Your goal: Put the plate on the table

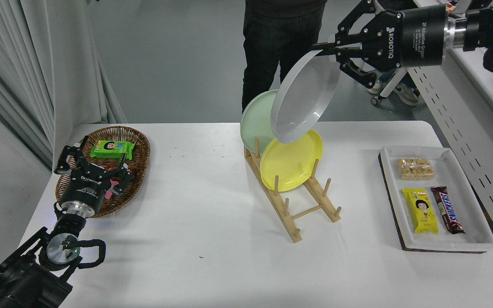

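Down in the lower left of the frame my left gripper (93, 161) is parked over the near edge of the wicker basket (137, 147), fingers spread apart with nothing between them, and there's a green snack pack (112, 149) sitting in the basket just past it. Moving toward the middle, the wooden rack (296, 205) stands on the table (195, 205) with a pale green plate (256, 122) leaning in its back slot and a yellow plate (291, 160) in the slot in front of that one. The grey plate (304, 98) is up in the air above the rack, tilted on edge, clear of the pegs, and its lower rim overlaps the other two plates from where I'm looking. Upper right of the frame, my right gripper (328, 48) has its fingers pinched tight on that plate's top rim, so it hangs from there. Behind it a person in dark trousers (272, 42) stands at the far side of the table. Over on the right side there's a white tray (471, 235) with a pack of biscuits (416, 168), a yellow snack bar (420, 210) and a chocolate bar (446, 209) lying side by side in it.
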Action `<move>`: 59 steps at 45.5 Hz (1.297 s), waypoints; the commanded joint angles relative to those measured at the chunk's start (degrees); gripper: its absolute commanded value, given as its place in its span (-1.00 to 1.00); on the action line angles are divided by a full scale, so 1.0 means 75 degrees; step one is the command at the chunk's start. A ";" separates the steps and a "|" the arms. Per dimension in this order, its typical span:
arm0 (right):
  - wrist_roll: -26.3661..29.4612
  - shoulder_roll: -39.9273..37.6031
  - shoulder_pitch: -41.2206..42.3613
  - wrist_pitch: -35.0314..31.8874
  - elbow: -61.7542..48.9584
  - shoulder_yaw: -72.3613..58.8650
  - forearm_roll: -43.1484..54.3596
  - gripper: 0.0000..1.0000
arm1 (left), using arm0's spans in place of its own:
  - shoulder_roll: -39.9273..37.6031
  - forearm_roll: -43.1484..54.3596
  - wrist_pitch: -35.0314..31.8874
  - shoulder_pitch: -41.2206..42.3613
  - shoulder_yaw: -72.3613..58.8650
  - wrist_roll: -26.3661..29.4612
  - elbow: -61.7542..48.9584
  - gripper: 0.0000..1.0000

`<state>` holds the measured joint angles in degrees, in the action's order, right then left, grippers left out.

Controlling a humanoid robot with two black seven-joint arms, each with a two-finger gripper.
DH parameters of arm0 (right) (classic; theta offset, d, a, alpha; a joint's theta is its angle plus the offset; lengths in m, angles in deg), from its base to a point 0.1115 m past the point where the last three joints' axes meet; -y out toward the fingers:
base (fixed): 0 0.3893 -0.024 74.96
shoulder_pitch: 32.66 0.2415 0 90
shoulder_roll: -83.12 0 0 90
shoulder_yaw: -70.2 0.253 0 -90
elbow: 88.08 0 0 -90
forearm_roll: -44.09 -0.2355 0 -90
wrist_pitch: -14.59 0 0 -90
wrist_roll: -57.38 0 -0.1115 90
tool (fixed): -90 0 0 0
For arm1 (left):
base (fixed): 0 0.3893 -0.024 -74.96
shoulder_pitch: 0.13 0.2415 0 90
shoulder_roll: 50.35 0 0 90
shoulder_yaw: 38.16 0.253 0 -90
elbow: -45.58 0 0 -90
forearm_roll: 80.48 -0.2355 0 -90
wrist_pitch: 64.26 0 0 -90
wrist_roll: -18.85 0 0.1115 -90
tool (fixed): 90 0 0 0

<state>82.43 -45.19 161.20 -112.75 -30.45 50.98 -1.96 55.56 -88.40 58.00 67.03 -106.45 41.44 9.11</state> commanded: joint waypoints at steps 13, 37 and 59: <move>0.0035 0.0151 0.0368 0.0197 0.0004 -0.0260 -0.0294 -1.00 | 0.0000 -0.0011 0.0000 -0.0001 0.0000 0.0000 0.0000 0.96; 0.0633 0.1604 0.0719 0.2435 0.0051 -0.0823 -0.1946 -1.00 | 0.0000 0.0001 0.0000 -0.0001 0.0000 0.0000 0.0000 0.96; 0.1769 0.2624 0.0274 0.4592 0.0063 0.0325 -0.2040 -1.00 | 0.0000 0.0001 0.0000 -0.0001 0.0000 0.0000 0.0000 0.96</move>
<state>91.87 -28.85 165.34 -85.99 -30.01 48.95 -16.73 55.56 -88.40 58.00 67.02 -106.45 41.44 9.11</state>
